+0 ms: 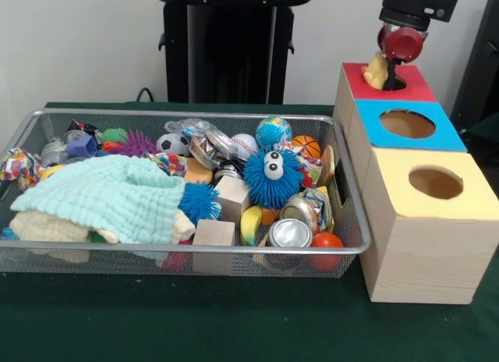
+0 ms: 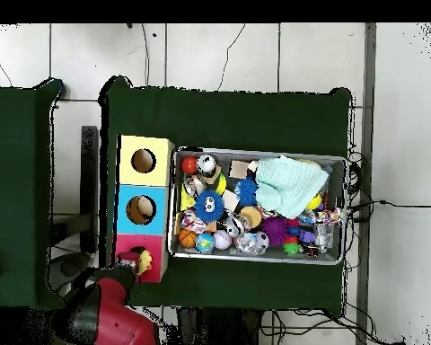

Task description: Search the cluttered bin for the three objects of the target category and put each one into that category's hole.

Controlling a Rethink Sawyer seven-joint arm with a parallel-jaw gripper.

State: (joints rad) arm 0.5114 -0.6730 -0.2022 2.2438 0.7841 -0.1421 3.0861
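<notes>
My gripper hangs over the red-topped box at the far end of the row of three wooden boxes. It is shut on a small yellow toy held at the rim of the red box's hole. Seen from overhead, the gripper and the yellow toy sit at the red box. The wire bin holds a blue fuzzy toy with eyes, several balls, shiny cans, wooden blocks and a banana.
A mint cloth covers the bin's left part and hides what lies under it. The blue-topped box and the yellow-topped box stand beside the bin, each with a round hole. Green cloth covers the table.
</notes>
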